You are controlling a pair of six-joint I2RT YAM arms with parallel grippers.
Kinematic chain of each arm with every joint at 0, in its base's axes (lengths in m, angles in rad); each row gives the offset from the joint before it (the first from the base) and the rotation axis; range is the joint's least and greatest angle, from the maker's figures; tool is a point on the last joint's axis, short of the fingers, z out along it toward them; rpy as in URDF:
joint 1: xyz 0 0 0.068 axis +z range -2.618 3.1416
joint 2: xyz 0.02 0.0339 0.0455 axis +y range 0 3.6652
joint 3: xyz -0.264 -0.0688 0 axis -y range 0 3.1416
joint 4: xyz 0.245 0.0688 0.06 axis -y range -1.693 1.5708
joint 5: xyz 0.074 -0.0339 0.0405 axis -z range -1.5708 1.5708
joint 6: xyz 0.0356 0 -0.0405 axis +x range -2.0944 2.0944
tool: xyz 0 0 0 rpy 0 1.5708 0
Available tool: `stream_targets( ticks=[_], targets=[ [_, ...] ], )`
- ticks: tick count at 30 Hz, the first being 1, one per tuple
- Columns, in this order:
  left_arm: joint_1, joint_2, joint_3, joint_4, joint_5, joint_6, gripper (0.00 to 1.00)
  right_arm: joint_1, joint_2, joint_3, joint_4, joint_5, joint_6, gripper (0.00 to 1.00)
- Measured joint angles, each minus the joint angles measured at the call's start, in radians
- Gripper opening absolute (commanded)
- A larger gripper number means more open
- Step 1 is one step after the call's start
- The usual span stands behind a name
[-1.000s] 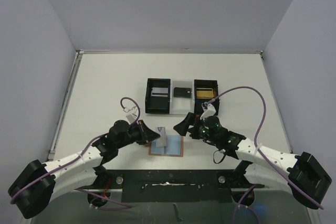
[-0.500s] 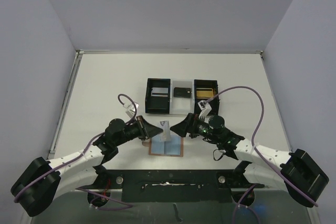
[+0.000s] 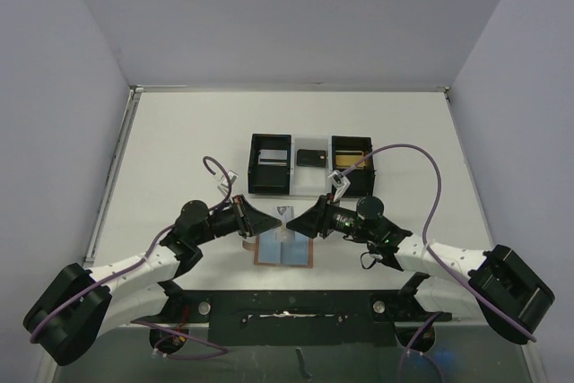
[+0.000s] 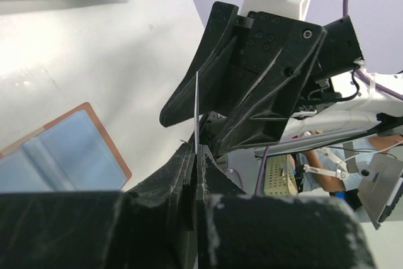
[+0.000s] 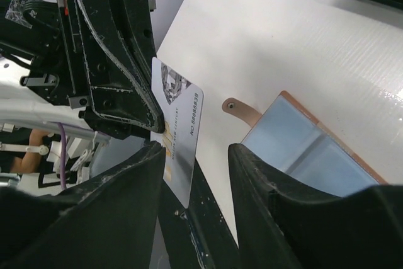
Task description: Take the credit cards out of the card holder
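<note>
Pinching 1 silver-grey printed credit card [image 5: 179, 124] upright in the left gripper [image 4: 196, 152], jaws clamping flat on its left edge. Flanking that card from 3 o'clock with the right gripper [image 5: 196, 149], jaws standing partly apart, 1 on each side. Holding the card above the 12 o'clock edge of the tan-brown leather card holder [image 3: 284, 251], lying open, blue lining up, on the white surface [image 3: 179, 150] at 6 o'clock from the black 3-compartment tray [image 3: 252, 168].

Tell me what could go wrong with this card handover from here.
1. The left gripper pinches the silver card by one edge only, so a nudge could twist it loose.
2. The right gripper stands open around the card, off-centre. If the left lets go early, the card would likely drop by the card holder.
</note>
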Motion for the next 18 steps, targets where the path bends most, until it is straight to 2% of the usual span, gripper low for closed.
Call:
stream_targets(
  ticks=[3,7,11,18],
  targets=[
    [0.0,-0.001,0.0,0.016,0.011,-0.016,0.0,-0.006,0.003,0.005,0.006,-0.031,0.009,0.36],
    [0.0,-0.01,0.0,0.027,0.025,-0.025,0.0,-0.013,0.003,0.01,0.026,-0.066,0.019,0.33],
    [0.0,-0.024,0.0,0.04,0.027,-0.037,0.0,-0.03,0.003,0.011,0.052,-0.116,0.029,0.27],
    [0.0,-0.023,0.0,0.092,0.056,-0.056,0.0,-0.038,0.043,0.015,0.145,-0.203,0.079,0.26]
  ],
)
